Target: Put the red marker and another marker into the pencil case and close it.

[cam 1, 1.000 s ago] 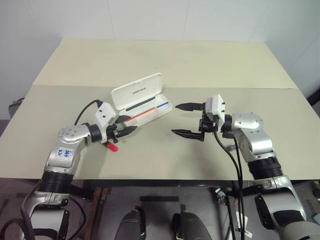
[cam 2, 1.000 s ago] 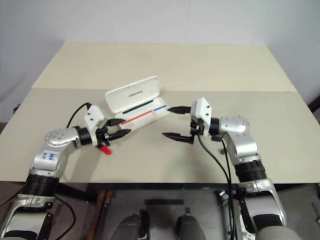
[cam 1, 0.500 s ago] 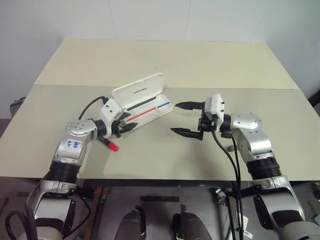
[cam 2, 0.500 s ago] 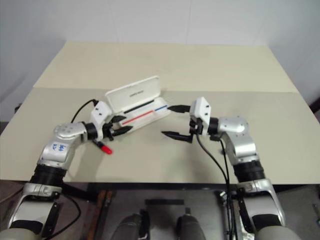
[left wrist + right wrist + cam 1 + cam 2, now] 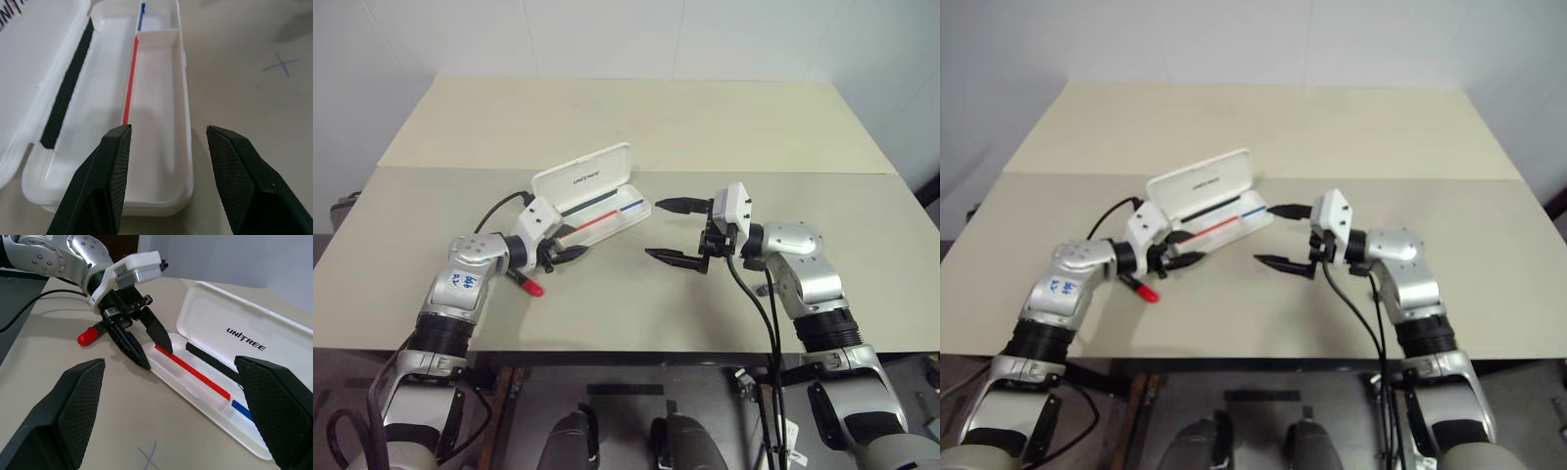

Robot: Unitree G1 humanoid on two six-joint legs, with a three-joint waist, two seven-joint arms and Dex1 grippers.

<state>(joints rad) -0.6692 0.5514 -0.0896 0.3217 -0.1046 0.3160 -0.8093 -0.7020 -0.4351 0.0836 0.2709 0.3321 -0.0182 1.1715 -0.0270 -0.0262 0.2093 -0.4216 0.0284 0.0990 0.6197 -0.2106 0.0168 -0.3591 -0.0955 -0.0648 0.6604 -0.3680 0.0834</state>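
Pencil case [image 5: 594,197]: open, tray empty, directly ahead of my left gripper [image 5: 168,183], which has advanced to its near end, fingers parted, holding nothing. Red marker [image 5: 525,283]: on table behind them, unplaced. Right gripper [image 5: 675,230]: wide, idle beside case.

Dark block lettering "UNITREE" was printed across the inside of the open lid of the flat white hard-plastic hinged pencil case [image 5: 230,340], readable in the right wrist view, beyond the tips of the left gripper's fingers [image 5: 157,334]. In the head views the same word was too small to read. A blue pen-drawn "X" mark [image 5: 279,65] stood on the beige table [image 5: 244,44], ahead of the fingers and off to one side. Blue scribbles on a white sticker [image 5: 461,281] on the left arm were illegible.
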